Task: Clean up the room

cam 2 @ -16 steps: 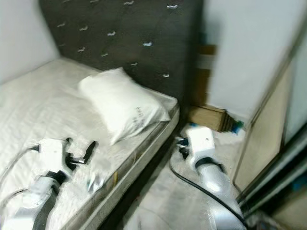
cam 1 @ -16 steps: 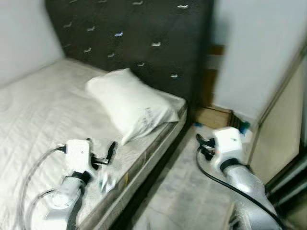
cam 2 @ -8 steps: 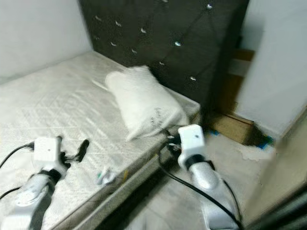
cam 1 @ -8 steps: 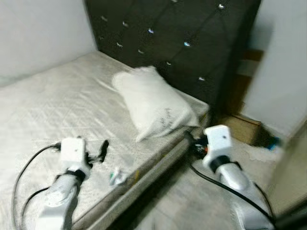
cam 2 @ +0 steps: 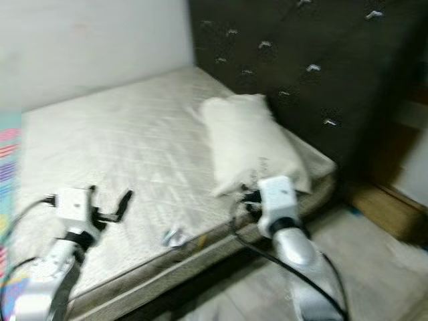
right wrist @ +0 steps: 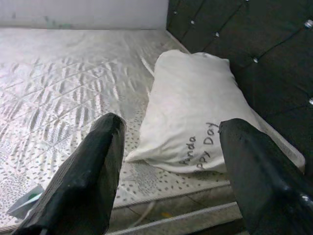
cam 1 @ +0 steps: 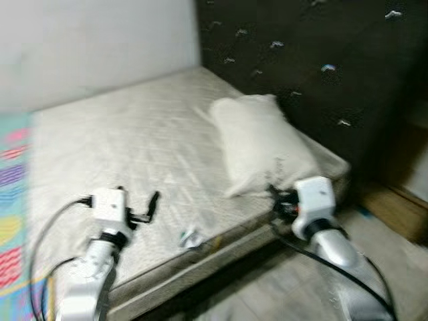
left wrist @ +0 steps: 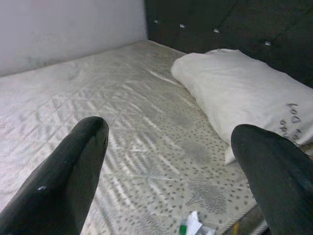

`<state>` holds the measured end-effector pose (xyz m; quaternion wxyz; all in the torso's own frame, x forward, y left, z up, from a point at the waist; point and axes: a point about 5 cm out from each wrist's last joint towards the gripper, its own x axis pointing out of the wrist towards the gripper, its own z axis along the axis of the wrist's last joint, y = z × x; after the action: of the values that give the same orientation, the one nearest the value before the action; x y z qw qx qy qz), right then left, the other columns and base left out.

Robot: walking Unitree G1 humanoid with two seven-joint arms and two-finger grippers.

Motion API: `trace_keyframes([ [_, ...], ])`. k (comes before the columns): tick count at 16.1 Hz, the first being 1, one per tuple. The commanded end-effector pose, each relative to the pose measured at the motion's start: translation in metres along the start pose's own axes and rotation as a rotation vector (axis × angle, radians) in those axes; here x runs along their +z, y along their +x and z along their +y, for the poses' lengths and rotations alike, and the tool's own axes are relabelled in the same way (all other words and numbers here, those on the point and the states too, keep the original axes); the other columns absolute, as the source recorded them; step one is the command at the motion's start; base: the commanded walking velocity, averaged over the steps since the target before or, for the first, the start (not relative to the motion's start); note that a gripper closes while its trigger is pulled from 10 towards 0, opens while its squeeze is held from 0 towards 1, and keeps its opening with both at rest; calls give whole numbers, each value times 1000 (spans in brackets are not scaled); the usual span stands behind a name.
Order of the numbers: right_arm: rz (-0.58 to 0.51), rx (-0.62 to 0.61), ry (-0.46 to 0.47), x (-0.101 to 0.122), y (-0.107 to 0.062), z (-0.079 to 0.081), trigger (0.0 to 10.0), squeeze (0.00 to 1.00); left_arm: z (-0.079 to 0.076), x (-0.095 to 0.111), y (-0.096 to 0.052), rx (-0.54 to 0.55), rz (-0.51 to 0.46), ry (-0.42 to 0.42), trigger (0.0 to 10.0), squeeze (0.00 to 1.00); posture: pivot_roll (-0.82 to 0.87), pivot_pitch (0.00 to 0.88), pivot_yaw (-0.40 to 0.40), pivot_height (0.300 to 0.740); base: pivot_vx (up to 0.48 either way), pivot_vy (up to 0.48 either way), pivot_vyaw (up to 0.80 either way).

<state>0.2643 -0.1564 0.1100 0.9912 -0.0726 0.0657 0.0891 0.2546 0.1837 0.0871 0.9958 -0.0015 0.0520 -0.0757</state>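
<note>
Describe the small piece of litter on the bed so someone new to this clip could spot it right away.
Start at the bare mattress below the dark headboard. Go from the white pillow down to the mattress's near edge. There lies a small crumpled wrapper, whitish with a bit of green, the only loose scrap on the bed.

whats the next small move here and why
Probably keep turning left to face the bed, with both grippers held as they are. The left gripper's fingers are open and empty, and the wrapper sits just ahead of them, the only loose litter on the bed; the pillow already rests by the headboard.
</note>
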Motion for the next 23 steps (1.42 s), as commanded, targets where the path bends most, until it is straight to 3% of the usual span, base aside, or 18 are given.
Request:
trace_keyframes([
  [1, -19, 36, 19, 5, 2, 10, 10000, 0, 8, 1, -2, 20, 0, 17, 10000, 0, -216, 0, 29, 740, 0, 0, 800],
  [13, -36, 52, 46, 7, 3, 13, 10000, 0, 6, 0, -1, -2, 0, 8, 10000, 0, -217, 0, 31, 740, 0, 0, 772],
  [15, -48, 51, 87, 9, 3, 12, 10000, 0, 3, 1, -1, -28, -10, -7, 10000, 0, -218, 0, 30, 740, 0, 0, 0],
  [23, -74, 47, 95, 12, 3, 12, 10000, 0, 0, 3, -1, -67, -34, -19, 10000, 0, -215, 0, 29, 740, 0, 0, 0],
])
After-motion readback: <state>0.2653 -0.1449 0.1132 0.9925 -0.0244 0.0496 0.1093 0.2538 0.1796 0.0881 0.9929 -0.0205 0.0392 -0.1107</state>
